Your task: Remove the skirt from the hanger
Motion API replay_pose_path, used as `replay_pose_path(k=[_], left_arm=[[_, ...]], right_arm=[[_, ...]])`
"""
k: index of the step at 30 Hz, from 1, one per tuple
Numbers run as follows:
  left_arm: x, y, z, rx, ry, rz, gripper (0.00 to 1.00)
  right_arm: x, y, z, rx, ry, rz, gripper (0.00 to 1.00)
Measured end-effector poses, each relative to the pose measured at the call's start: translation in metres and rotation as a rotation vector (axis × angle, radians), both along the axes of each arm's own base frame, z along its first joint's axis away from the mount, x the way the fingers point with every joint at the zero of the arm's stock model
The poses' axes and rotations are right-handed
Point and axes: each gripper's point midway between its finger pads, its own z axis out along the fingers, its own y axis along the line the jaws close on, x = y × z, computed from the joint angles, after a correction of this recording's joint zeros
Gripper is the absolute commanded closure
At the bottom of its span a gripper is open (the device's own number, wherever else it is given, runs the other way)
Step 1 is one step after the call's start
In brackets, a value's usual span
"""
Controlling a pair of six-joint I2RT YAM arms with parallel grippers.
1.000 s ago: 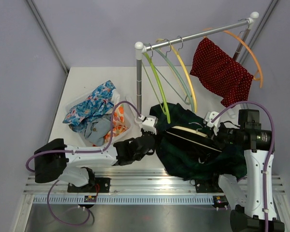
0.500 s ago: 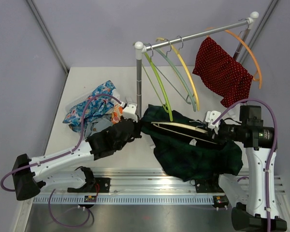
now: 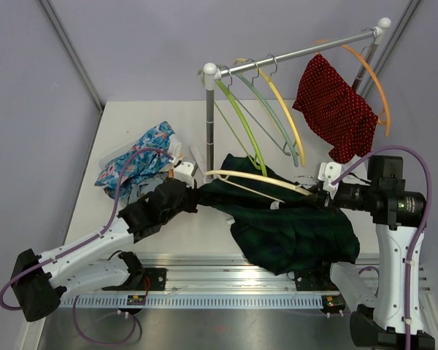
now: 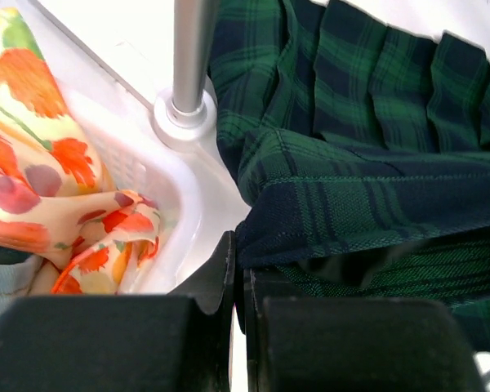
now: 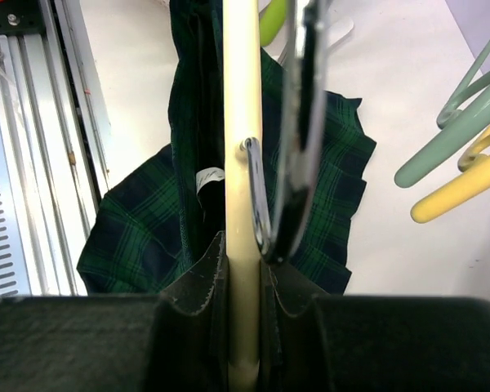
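Note:
The dark green plaid skirt (image 3: 292, 230) lies spread on the table and is stretched left. My left gripper (image 3: 197, 195) is shut on its waistband edge (image 4: 327, 216), beside the rack's post. My right gripper (image 3: 315, 198) is shut on the cream hanger (image 3: 252, 179), which sticks out leftward, lifted above the skirt. In the right wrist view the cream bar (image 5: 242, 163) runs between the jaws with its metal hook (image 5: 298, 139) beside it, and the skirt (image 5: 147, 237) hangs below.
A white basket (image 3: 192, 191) of colourful clothes sits at the left. The clothes rack (image 3: 292, 55) holds green, mint, yellow and orange hangers; a red dotted garment (image 3: 336, 109) hangs at the right. The rack's post base (image 4: 182, 114) stands close to my left gripper.
My left gripper has pulled the skirt's waistband further left, stretching the cloth. The cream hanger now shows bare above the skirt, and my right gripper has risen slightly with it.

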Motion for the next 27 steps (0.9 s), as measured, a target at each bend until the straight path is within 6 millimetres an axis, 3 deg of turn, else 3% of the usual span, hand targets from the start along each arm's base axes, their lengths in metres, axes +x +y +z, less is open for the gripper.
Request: replay_pose_path(k=[4,5,7,8,9,12,15,20,27], left_arm=[[-0.007,-0.001,-0.002,-0.009,-0.011,-0.052,0.99],[-0.008,-0.001,-0.001,-0.014,-0.020,-0.064,0.93],[-0.011,-0.001,0.006,-0.029,-0.054,-0.093,0.68],[-0.012,0.000,0.011,-0.037,-0.076,-0.104,0.62],[-0.013,0.001,0.015,-0.044,-0.092,-0.112,0.46],[-0.015,0.005,0.039,-0.073,-0.181,-0.144,0.20],[-0.021,0.011,0.068,-0.103,-0.294,-0.185,0.12],[-0.037,0.016,0.100,-0.070,-0.469,-0.318,0.08],[-0.060,-0.017,0.101,0.045,-0.536,-0.661,0.05]], right_arm=[[-0.002,0.000,0.001,0.022,0.046,-0.030,1.00],[-0.002,0.000,0.000,0.024,0.057,-0.037,1.00],[-0.002,-0.001,-0.001,0.025,0.074,-0.051,1.00],[-0.002,-0.001,-0.002,0.025,0.080,-0.058,1.00],[0.000,-0.002,-0.003,0.024,0.085,-0.066,1.00],[0.006,-0.007,-0.011,0.009,0.101,-0.102,1.00],[0.014,-0.013,-0.023,-0.010,0.130,-0.138,1.00],[0.027,-0.020,-0.044,-0.047,0.188,-0.155,1.00],[0.032,-0.018,-0.057,-0.122,0.103,0.001,1.00]])
